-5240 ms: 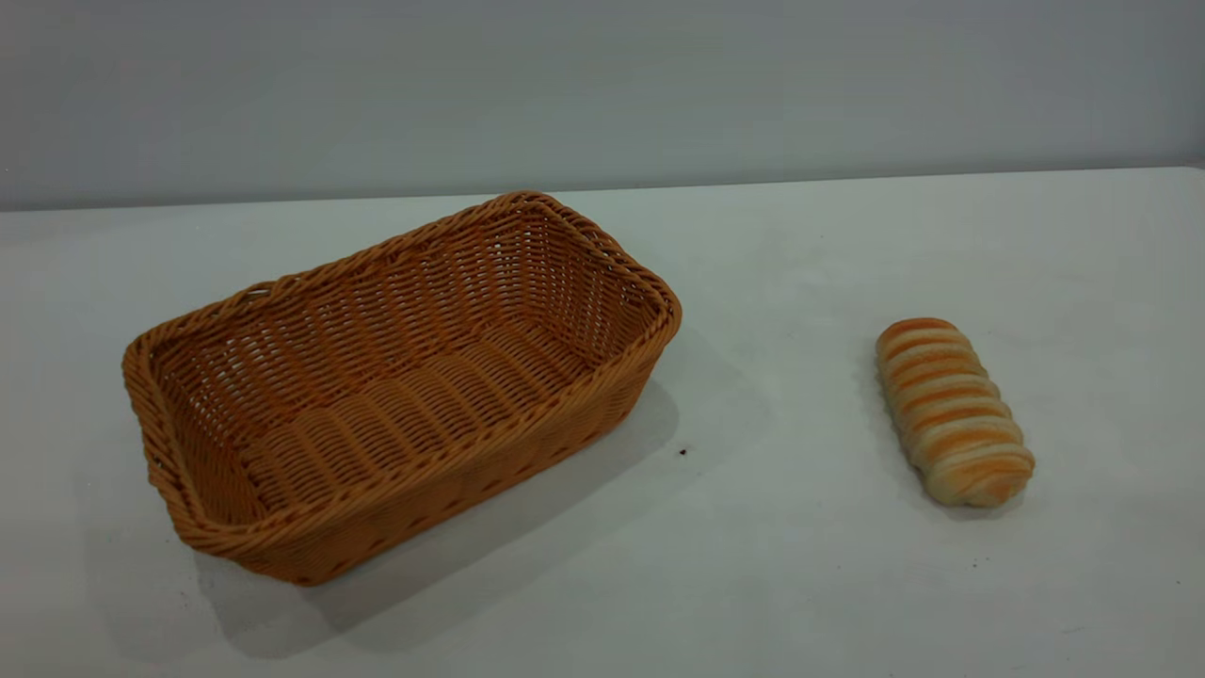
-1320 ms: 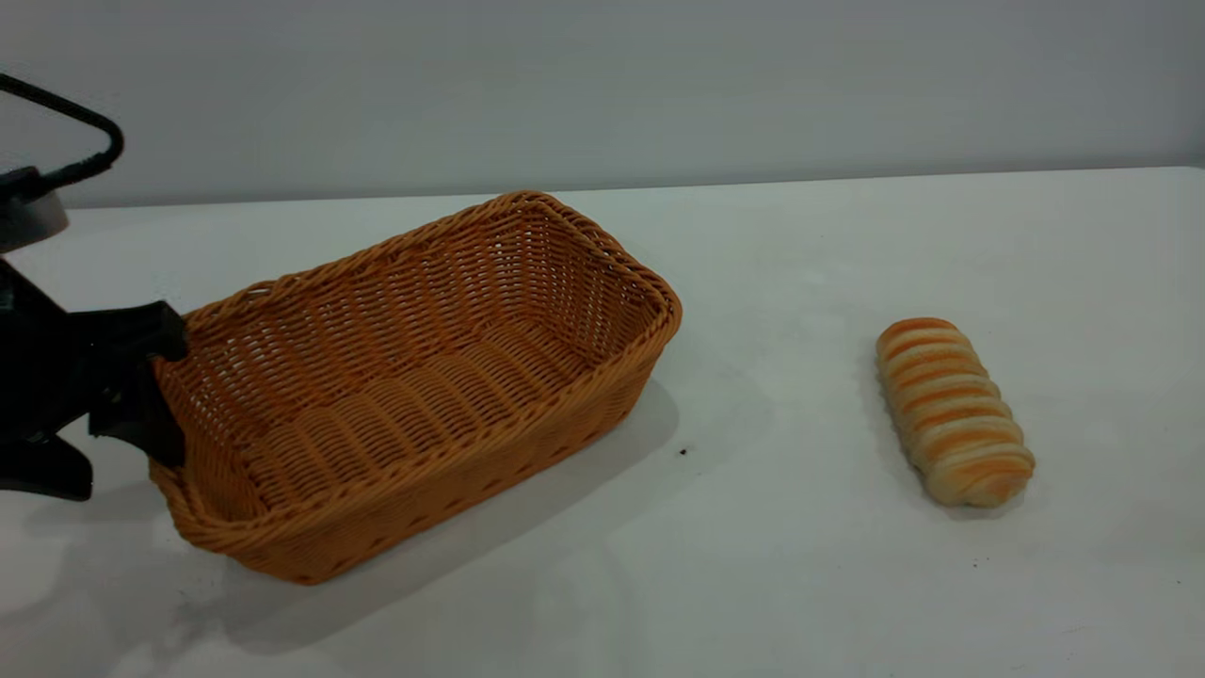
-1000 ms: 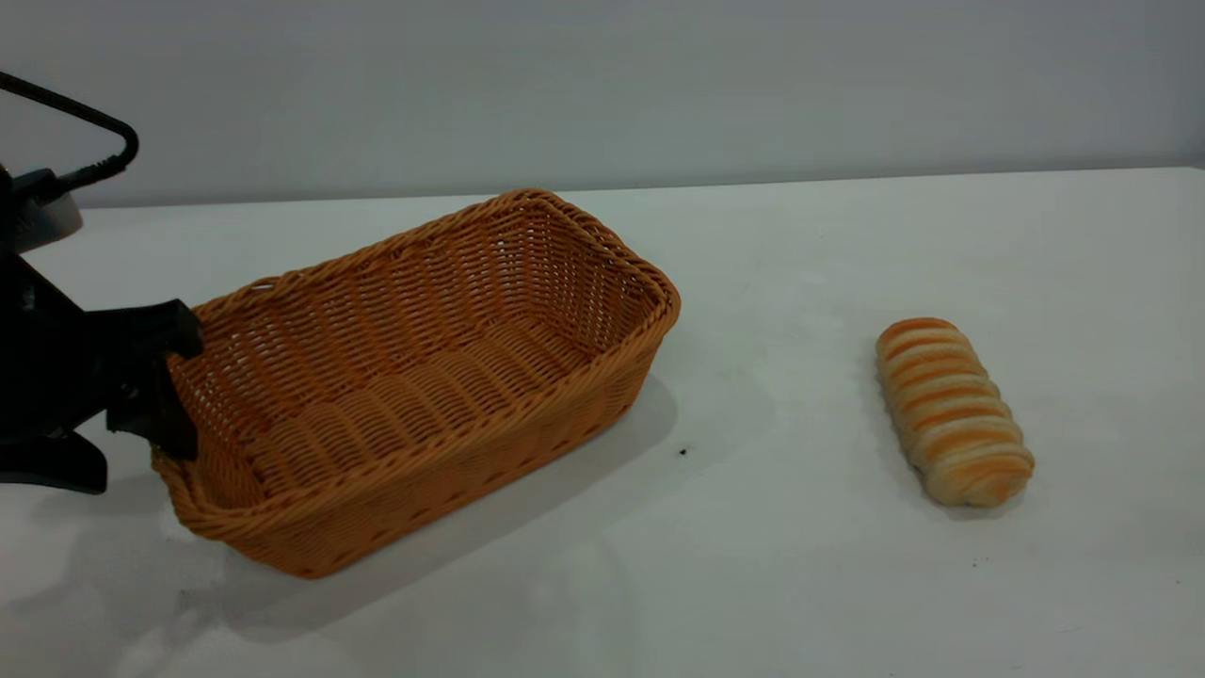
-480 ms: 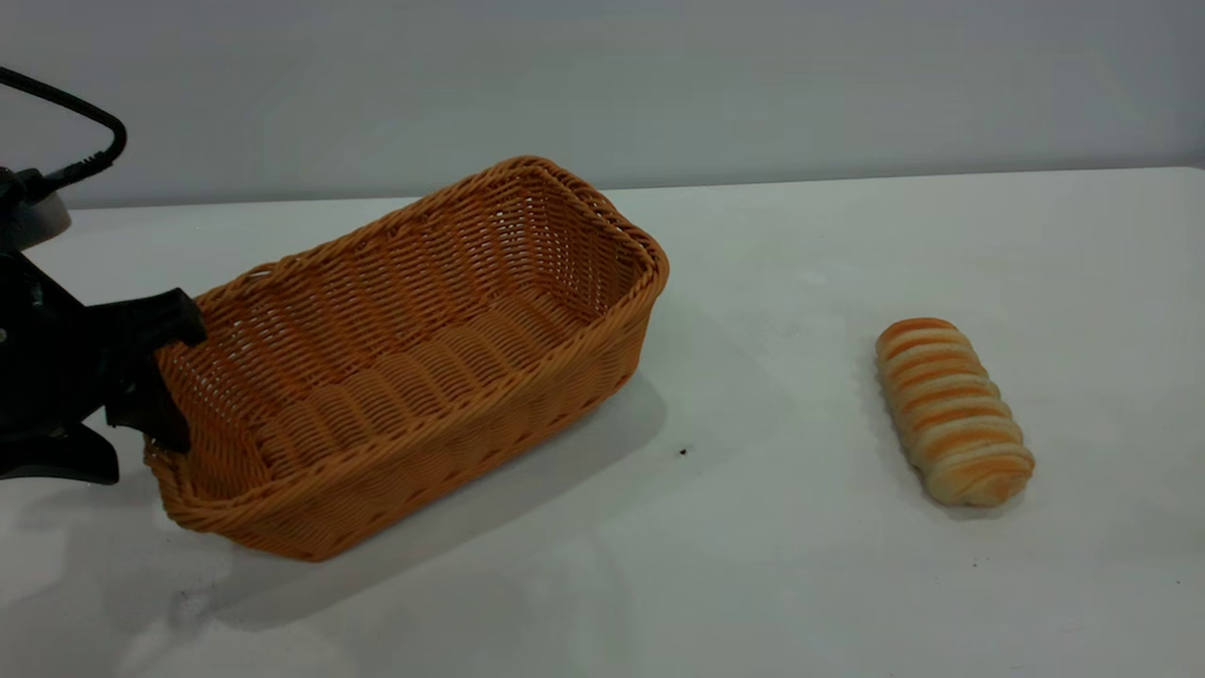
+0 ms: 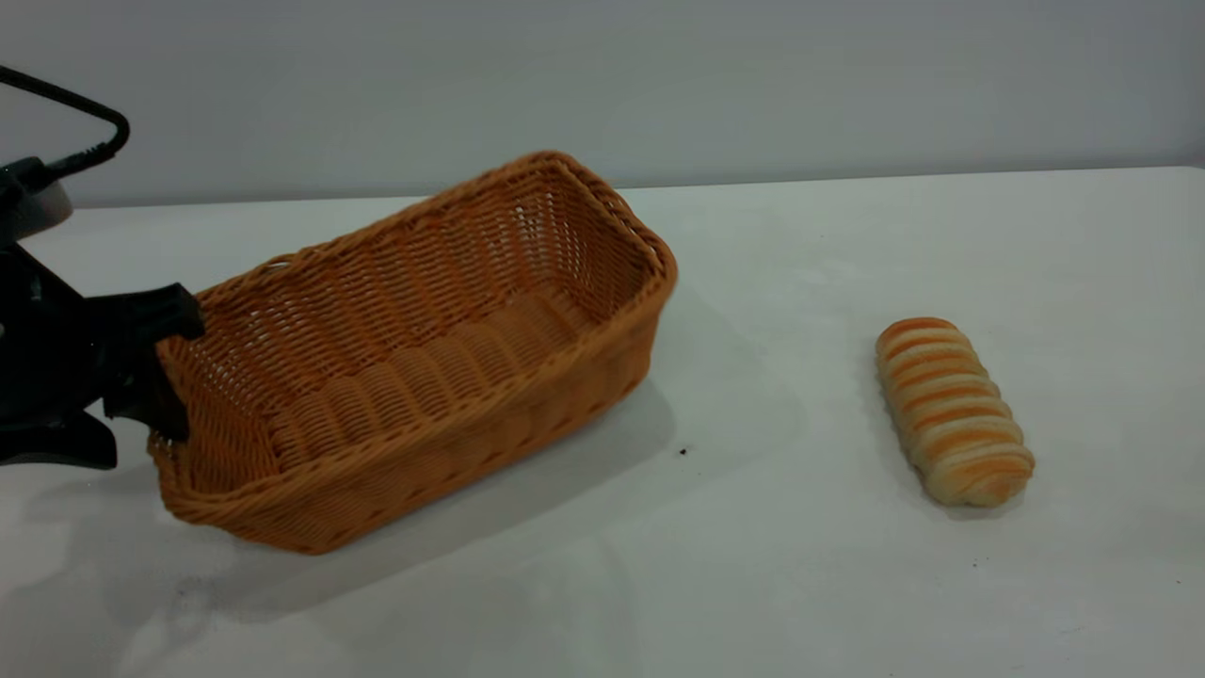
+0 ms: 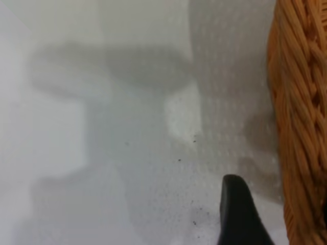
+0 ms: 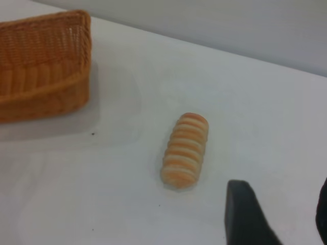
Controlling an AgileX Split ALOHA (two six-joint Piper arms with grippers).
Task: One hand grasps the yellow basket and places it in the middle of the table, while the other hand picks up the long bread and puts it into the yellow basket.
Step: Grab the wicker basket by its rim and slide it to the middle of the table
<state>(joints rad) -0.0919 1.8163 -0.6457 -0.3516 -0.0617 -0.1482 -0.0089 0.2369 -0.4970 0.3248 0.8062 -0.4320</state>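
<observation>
The yellow basket (image 5: 424, 358) is held at its left short rim by my left gripper (image 5: 169, 372), which is shut on that rim. The basket is tilted, with its right end raised off the white table (image 5: 753, 565). In the left wrist view one black finger (image 6: 236, 214) is outside the woven basket wall (image 6: 301, 127); the other finger is hidden. The long bread (image 5: 953, 411) lies on the table to the right, striped side up. My right gripper (image 7: 283, 219) is open and empty above the table, short of the bread (image 7: 185, 150). It is out of the exterior view.
The basket also shows at the far corner of the right wrist view (image 7: 43, 61). A small dark speck (image 5: 682, 452) lies on the table between basket and bread. A grey wall (image 5: 659, 85) stands behind the table's far edge.
My left gripper came in from the left and closed on the basket's rim. Over the last second the basket has risen and tilted, its right end going up. The bread has not moved.
</observation>
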